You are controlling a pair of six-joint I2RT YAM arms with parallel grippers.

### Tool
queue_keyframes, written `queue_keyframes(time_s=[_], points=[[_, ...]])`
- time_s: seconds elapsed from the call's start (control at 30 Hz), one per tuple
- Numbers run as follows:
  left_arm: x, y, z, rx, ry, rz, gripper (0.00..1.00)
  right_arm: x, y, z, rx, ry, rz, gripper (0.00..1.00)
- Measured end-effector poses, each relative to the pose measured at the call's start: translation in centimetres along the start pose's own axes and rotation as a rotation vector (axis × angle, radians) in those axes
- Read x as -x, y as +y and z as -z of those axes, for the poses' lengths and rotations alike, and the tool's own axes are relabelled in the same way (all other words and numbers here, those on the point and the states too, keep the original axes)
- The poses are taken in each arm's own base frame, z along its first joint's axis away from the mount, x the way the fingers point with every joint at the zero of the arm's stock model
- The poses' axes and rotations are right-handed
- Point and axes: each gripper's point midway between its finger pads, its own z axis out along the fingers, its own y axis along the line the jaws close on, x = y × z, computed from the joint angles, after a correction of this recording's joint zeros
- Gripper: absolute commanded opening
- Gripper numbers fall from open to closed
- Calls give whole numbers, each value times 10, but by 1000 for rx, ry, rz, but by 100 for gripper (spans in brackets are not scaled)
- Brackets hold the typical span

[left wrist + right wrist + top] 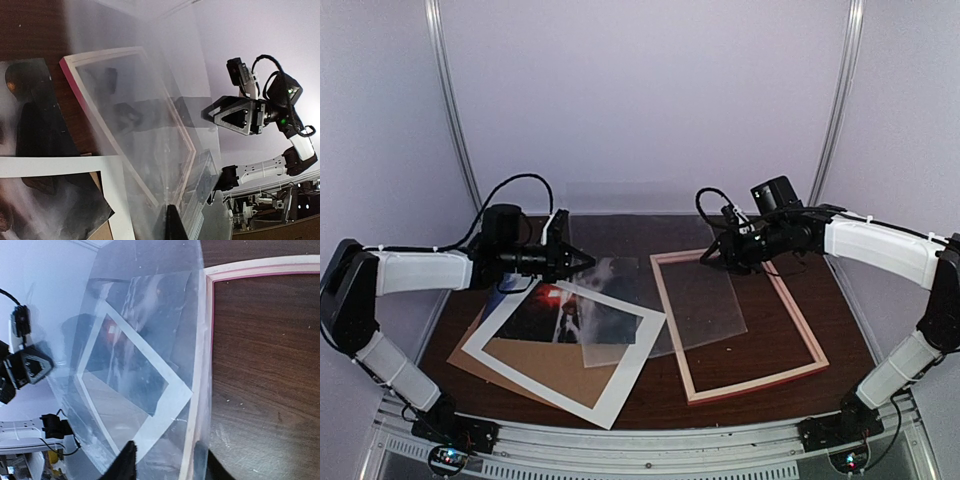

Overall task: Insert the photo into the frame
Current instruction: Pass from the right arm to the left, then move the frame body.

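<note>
Tabletop of dark wood (820,300) is seen from above, with two arms reaching in over it. The photo (545,318) is laid at the left on brown cardboard (555,368), with a white mat (535,378) resting askew over it. The frame (760,381) is laid flat at the right, just beside the mat's right corner. A clear sheet (700,310) is spread between them, covering the frame's left rail and the photo's far corner. Its left edge is pinched by the left gripper (585,262), whose jaws are closed tight. The right gripper (712,258) is held at the middle of the sheet's right edge with its fingers parted; contact cannot be told.
</note>
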Motion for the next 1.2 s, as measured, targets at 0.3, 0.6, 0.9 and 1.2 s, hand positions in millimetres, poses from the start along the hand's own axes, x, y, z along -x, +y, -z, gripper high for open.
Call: queue_keyframes(time_s=[0.3,0.6,0.9,1.2], points=[[21,-64,41,70,-35,-182,0,-2,-28,9,-153,11,36,99],[28,-95,72,177,-9,-258,0,-28,-58,4,-286,73,85,96],[50,-128,113,330,-48,-394,0,-90,-51,-48,-330,261,225,91],[65,-129,143,497,-105,-470,0,-145,-47,-88,-340,399,302,91]])
